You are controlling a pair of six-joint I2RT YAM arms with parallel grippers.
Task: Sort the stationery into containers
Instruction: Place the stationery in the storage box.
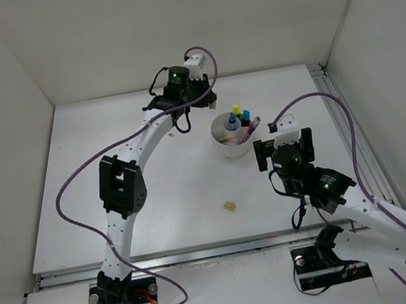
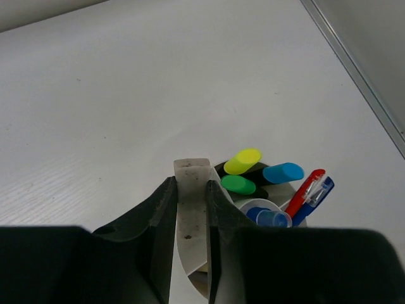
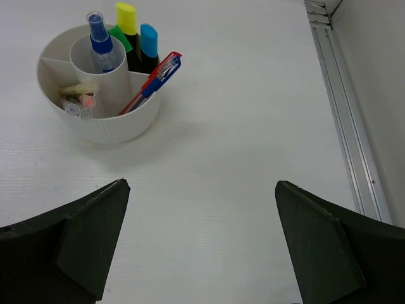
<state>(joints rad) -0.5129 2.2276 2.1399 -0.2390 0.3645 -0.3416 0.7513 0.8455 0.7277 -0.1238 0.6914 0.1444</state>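
The round white organizer [image 1: 223,147] stands at the centre right of the table. It holds yellow [image 3: 126,15], green [image 3: 120,38] and blue [image 3: 149,38] capped highlighters, a red/blue pen [image 3: 155,79], a clear blue-capped spray bottle [image 3: 99,41] and pastel pencils [image 3: 76,104]. My left gripper [image 2: 192,183] is shut on a pale flat eraser [image 2: 192,209] and holds it above the organizer's [image 2: 258,203] far-left rim. My right gripper [image 3: 202,202] is open and empty over bare table, near and right of the organizer [image 3: 114,130]. A beige eraser [image 1: 230,206] lies on the table.
A small pale bit [image 1: 181,130] lies on the table beside the left arm. White walls enclose the table on three sides. A metal rail [image 3: 345,114] runs along the right edge.
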